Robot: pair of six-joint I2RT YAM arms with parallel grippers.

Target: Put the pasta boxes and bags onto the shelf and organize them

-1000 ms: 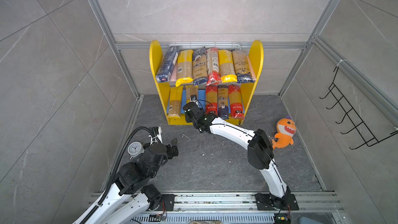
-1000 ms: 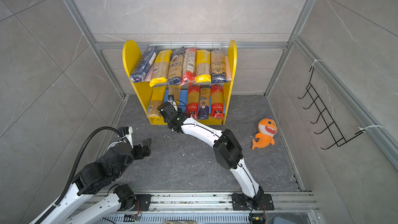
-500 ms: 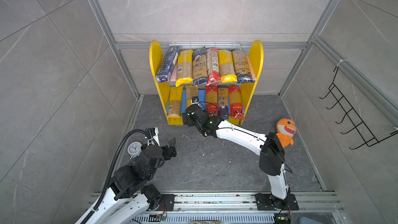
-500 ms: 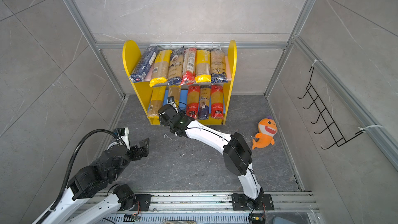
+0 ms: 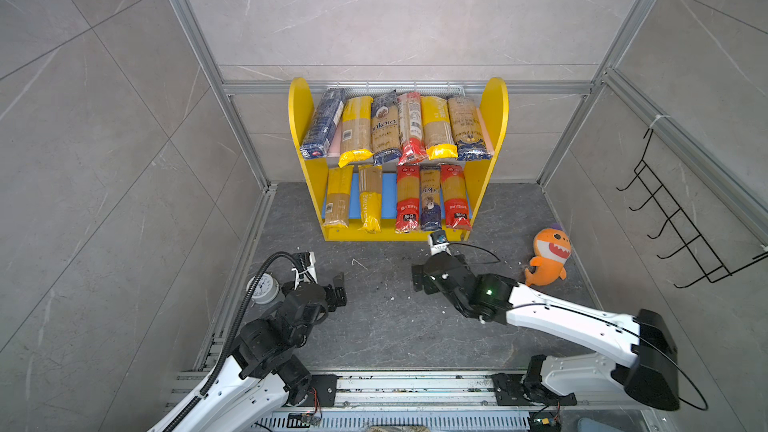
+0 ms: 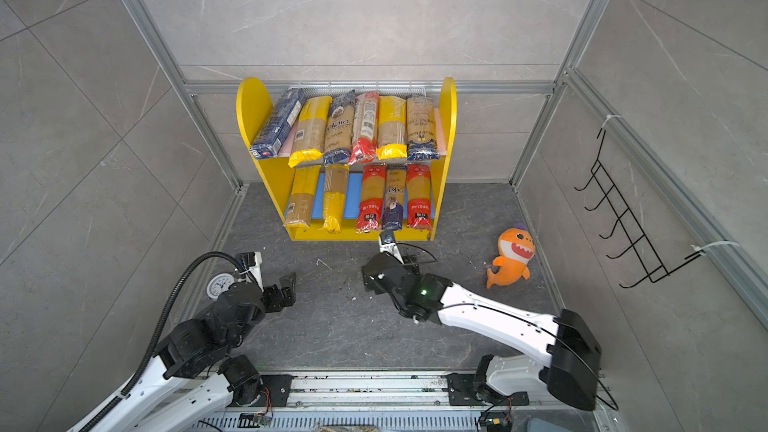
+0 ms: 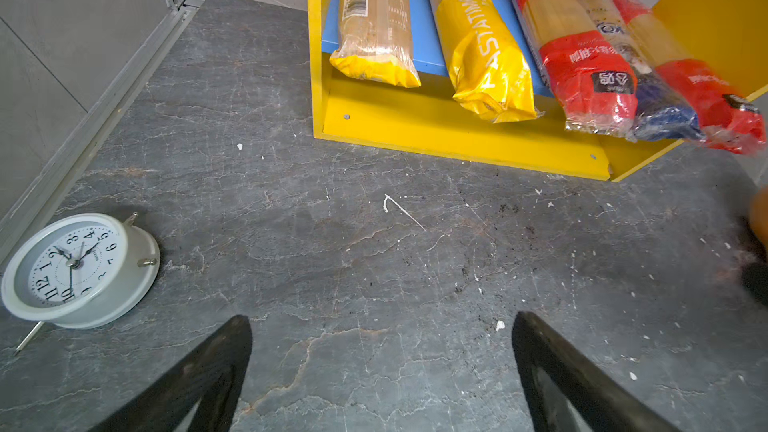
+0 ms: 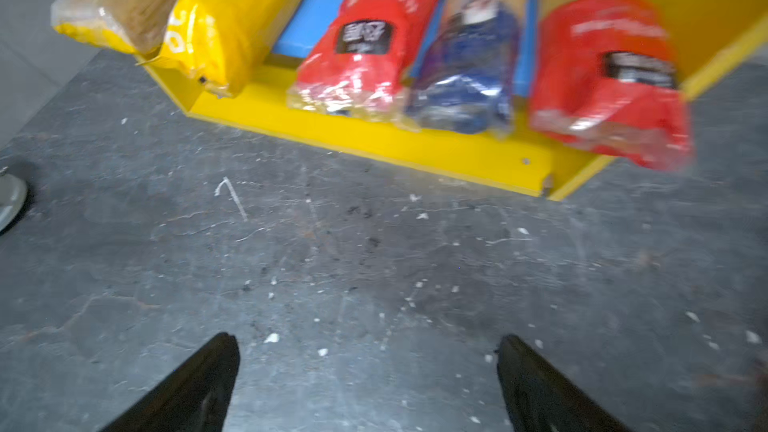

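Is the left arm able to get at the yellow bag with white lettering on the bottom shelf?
Probably yes. The left gripper is open and faces the shelf. Nothing stands on the floor between them, and the yellow bag juts forward past the blue board with gaps on both sides.

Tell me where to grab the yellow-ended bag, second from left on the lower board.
Take the yellow-ended bag by its near end, left claw closing across its narrow width, coming from the open front of the shelf. That end reaches out over the front lip, with bare blue board either side.
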